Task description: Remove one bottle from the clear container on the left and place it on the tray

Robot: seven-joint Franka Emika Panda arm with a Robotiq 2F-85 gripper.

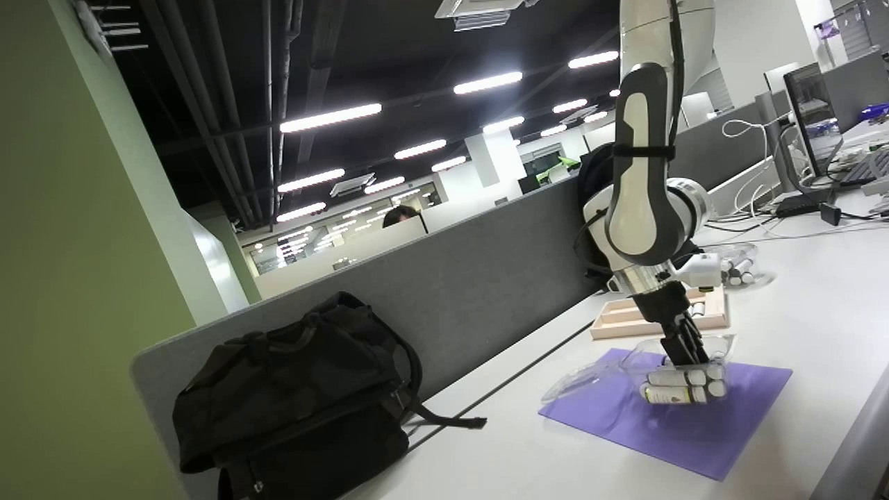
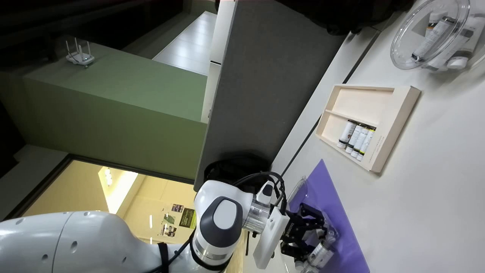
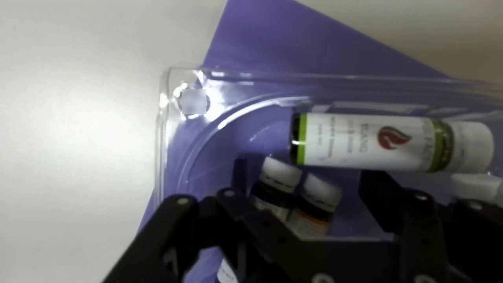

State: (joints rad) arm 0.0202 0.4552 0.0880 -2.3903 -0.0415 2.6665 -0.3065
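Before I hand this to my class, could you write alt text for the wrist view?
Open black jaws reach from the bottom edge into a clear container, with two white-capped bottles showing between them. At upper right, a bottle with a red emblem lies on its side. Beneath are a purple mat and white table.

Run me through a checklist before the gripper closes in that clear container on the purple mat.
1. Gripper open: ok, jaws apart.
2. Fingertips within the outline of the clear container: ok in the wrist view.
3. Just one bottle between them: not ok, two white-capped bottles show there, side by side.
4. Clearance from the green-banded bottle: cannot tell whether a finger touches it.
5. Room on the wooden tray: ok, bare wood shows in the compartment beside the four bottles.
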